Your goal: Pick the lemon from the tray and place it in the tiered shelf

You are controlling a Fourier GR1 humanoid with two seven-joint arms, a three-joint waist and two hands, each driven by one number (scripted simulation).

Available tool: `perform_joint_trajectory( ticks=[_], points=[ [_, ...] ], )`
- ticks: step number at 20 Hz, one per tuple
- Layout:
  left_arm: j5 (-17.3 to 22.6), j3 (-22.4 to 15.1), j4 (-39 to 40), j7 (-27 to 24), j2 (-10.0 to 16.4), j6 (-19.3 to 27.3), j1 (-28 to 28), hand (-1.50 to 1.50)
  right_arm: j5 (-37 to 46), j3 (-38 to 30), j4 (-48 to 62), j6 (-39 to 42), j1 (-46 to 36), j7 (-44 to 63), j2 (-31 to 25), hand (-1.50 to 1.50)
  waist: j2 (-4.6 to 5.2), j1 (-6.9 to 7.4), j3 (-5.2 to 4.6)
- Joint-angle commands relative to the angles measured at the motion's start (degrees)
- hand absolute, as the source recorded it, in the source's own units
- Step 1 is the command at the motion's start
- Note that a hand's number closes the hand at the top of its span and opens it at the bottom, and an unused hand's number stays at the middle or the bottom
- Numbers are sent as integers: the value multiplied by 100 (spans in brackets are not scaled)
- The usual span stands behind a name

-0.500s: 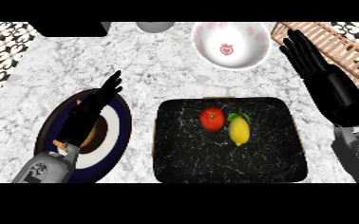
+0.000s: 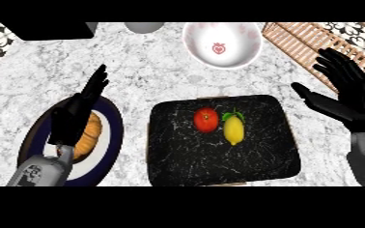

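The lemon (image 2: 234, 129) lies on the black tray (image 2: 214, 164), just beside a tomato (image 2: 206, 120). The right robot hand (image 2: 345, 101) is to the right of the lemon, past the tray's edge and apart from it, with fingers spread and holding nothing. The shelf (image 2: 303, 43) is just behind this hand. The left robot hand (image 2: 75, 116), with fingers straight, is over a plate (image 2: 114, 121), far left of the lemon.

Noted: the left hand (image 2: 73, 117) is plain black throughout, with slim fingers. The left forearm (image 2: 39, 170) has a grey casing with dark patches. The right hand (image 2: 345, 96) is the same black. The right forearm (image 2: 358, 150) is grey, and only its edge shows.
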Motion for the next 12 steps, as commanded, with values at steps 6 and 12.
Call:
perform_joint_trajectory(
  ticks=[6,12],
  points=[
    [-48,0,171,-383,-354,221,192,0,1906,-162,476,-3545,1306,-1012,1160,-150,-11,65,-2],
    [-263,-85,112,-195,-604,264,82,0,1764,404,-943,-2626,2185,-1317,1196,-150,-17,195,-1]
  ],
)
